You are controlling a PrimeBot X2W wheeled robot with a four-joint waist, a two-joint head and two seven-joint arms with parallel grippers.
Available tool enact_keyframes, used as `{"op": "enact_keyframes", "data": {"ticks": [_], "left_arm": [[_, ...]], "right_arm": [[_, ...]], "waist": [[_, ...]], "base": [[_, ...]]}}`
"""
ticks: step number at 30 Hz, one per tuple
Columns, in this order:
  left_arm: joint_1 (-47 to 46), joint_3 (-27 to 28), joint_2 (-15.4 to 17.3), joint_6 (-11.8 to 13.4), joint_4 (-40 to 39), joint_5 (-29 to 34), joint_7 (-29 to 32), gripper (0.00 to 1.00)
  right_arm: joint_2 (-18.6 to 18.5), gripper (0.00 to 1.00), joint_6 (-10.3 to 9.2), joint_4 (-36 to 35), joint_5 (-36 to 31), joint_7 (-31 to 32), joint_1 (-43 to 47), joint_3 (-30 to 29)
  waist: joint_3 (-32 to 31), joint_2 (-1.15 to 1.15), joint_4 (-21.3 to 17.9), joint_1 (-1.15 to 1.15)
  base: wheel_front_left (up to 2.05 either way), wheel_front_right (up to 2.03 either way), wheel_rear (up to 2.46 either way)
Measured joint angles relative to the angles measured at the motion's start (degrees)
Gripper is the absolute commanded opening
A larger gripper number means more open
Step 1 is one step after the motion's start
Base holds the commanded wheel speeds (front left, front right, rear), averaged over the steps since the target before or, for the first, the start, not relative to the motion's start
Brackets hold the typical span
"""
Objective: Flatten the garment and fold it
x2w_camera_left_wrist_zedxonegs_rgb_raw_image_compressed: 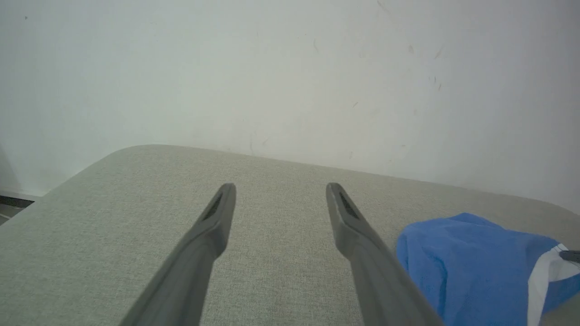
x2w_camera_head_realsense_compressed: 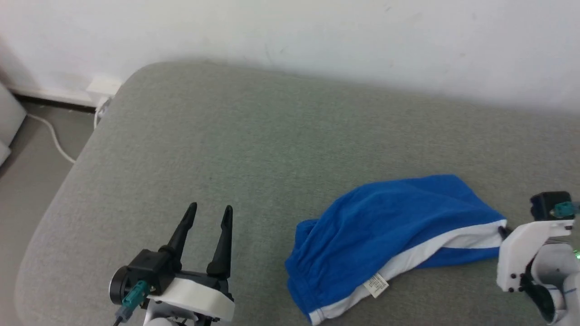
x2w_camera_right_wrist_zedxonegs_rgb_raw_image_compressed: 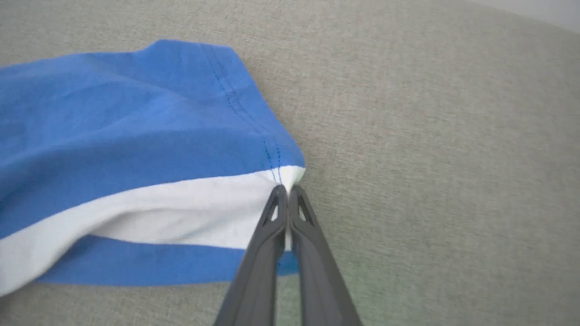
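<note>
The left gripper, fingers spread, points across the bare grey cushion, whose rounded edge falls away to its left; the garment lies crumpled to its right; the right gripper, fingers pressed together, pinches the garment's white stripe at the hem corner; a small label lies left of that gripper.
</note>
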Motion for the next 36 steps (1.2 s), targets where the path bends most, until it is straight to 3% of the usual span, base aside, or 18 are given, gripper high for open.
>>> {"op": "enact_keyframes", "data": {"ticks": [6, 12, 18, 20, 24, 27, 31, 36], "left_arm": [[1.2, 0.2, -0.2, -0.4, 1.2, 0.7, 0.0, 1.0], [1.8, -0.1, -0.3, -0.8, 1.8, 0.9, 0.0, 1.0], [1.7, -1.0, -0.5, -0.8, 2.6, 0.9, 0.0, 1.0], [1.6, -1.8, -0.5, -0.8, 3.3, 0.8, 0.0, 1.0], [0.4, -4.8, -0.5, -0.9, 6.2, -1.4, 0.0, 1.0], [-1.3, -10.2, -0.1, -0.9, 8.5, -4.4, 2.7, 1.0], [-5.4, -16.9, 1.4, -0.9, 7.9, -8.3, 11.2, 1.0], [-11.7, -21.1, 4.0, -0.9, 6.6, -9.3, 24.7, 1.0]], "right_arm": [[-1.1, 0.0, -0.01, -9.4, 0.1, 1.3, 4.4, -4.2], [-0.7, 0.0, -0.01, -19.4, 0.3, 10.6, 15.2, -8.7], [1.0, 0.0, -0.01, -22.8, 1.1, 14.6, 22.3, -10.8], [1.2, 1.0, 0.0, -22.6, 1.0, 12.7, 22.5, -9.5], [1.5, 1.0, -0.01, -22.7, 1.4, 4.7, 20.0, -8.7], [1.5, 1.0, -0.01, -24.1, 1.5, -2.7, 16.4, -8.5], [2.3, 1.0, -0.02, -26.2, -0.2, -11.5, 13.5, -9.1], [5.0, 1.0, -0.01, -27.0, -2.8, -16.7, 12.7, -9.3]], "waist": [[-1.5, 0.0, -3.5, 0.0], [-2.6, 0.0, -7.3, -0.01], [-2.8, 0.0, -10.2, -0.01], [-2.7, 0.0, -10.8, -0.01], [-2.1, 0.0, -11.6, -0.01], [-1.7, 0.0, -12.1, -0.01], [-1.0, 0.0, -12.5, 0.0], [0.2, 0.0, -13.2, 0.0]], "base": [[0.0, 0.0, 0.0], [0.0, 0.0, 0.0], [0.0, 0.0, 0.0], [0.0, 0.0, 0.0], [0.0, 0.0, 0.0], [0.0, 0.0, 0.0], [0.0, 0.0, 0.0], [0.0, 0.0, 0.0]]}}
